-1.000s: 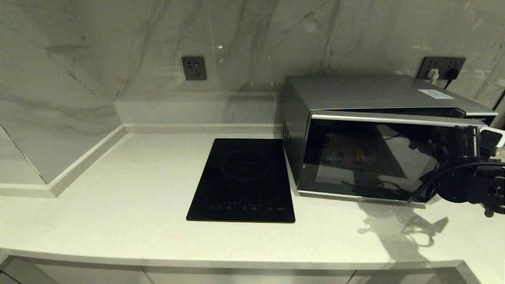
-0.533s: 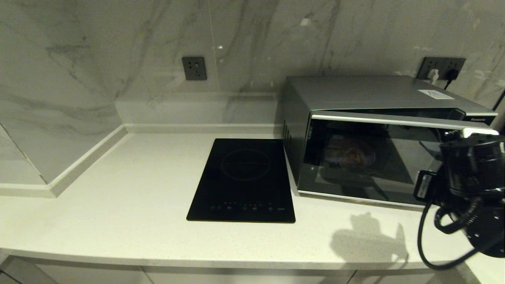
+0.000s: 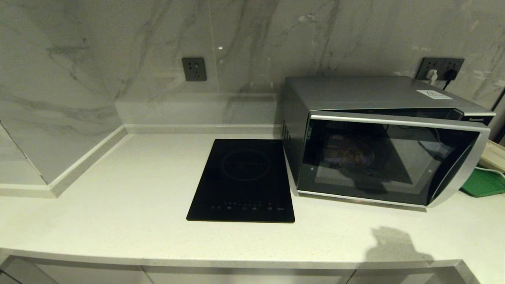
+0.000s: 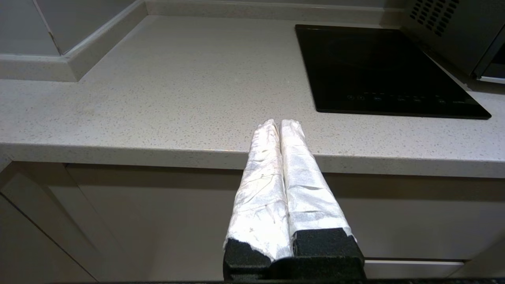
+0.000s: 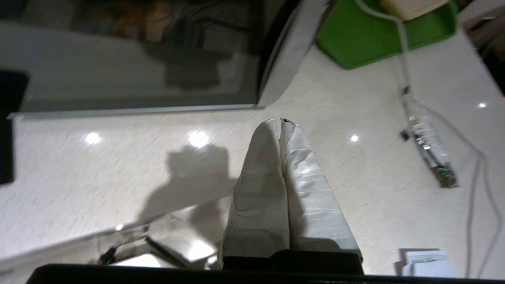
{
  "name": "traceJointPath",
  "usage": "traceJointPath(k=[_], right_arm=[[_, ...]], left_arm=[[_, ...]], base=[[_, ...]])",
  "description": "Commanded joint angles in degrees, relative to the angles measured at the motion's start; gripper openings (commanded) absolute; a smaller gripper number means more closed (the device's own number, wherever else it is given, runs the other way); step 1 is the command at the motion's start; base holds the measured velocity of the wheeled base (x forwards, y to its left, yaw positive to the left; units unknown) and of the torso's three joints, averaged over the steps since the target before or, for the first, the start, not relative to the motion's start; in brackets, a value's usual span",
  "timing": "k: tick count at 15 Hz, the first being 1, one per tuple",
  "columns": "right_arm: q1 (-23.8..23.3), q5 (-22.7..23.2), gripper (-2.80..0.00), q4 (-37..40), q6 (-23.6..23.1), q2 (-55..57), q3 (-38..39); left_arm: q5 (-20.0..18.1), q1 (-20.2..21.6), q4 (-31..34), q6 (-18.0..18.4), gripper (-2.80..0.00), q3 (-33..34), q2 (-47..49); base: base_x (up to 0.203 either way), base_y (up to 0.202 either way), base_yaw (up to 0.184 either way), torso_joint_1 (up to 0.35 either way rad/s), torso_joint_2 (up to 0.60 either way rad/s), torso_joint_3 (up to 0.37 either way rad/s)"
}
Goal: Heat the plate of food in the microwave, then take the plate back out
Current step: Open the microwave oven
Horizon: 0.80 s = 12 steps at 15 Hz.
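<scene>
Marble-walled surface (image 3: 118, 221): plate of food (image 3: 351, 154) sits inside microwave (image 3: 378, 130), ahead of right pincer (image 5: 281, 122), tips together. Left pincer (image 4: 280, 123) likewise, parked. Door ajar; heating may fail.

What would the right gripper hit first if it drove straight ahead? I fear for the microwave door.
Probably the bare countertop just short of the microwave door's handle corner; the right gripper is shut, and depth is unclear.
</scene>
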Motion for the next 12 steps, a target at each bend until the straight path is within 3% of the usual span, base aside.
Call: traceJointPath(k=[1, 3, 7, 9, 12], right_arm=[[-11.1, 5.1, -2.80, -1.8, -5.9, 4.6, -5.8], [-16.8, 10.8, -2.80, -5.8, -10.2, 11.5, -11.0], [-19.0, 16.2, -2.80, -6.4, -12.8, 23.8, -27.8], [-19.2, 16.7, -2.80, -3.2, -11.2, 29.0, -35.0], [-19.3, 18.1, -2.80, 2.6, -2.4, 34.6, -42.1]], left_arm=[[0.0, 0.0, 0.0, 0.0, -2.80, 0.0, 0.0], [0.0, 0.0, 0.0, 0.0, -2.80, 0.0, 0.0], [0.0, 0.0, 0.0, -0.1, -2.80, 0.0, 0.0], [0.0, 0.0, 0.0, -0.1, -2.80, 0.0, 0.0], [0.0, 0.0, 0.0, 0.0, -2.80, 0.0, 0.0]], base=[[0.000, 0.000, 0.000, 0.000, 0.00, 0.000], [0.000, 0.000, 0.000, 0.000, 0.00, 0.000], [0.000, 0.000, 0.000, 0.000, 0.00, 0.000], [0.000, 0.000, 0.000, 0.000, 0.00, 0.000], [0.000, 0.000, 0.000, 0.000, 0.00, 0.000]])
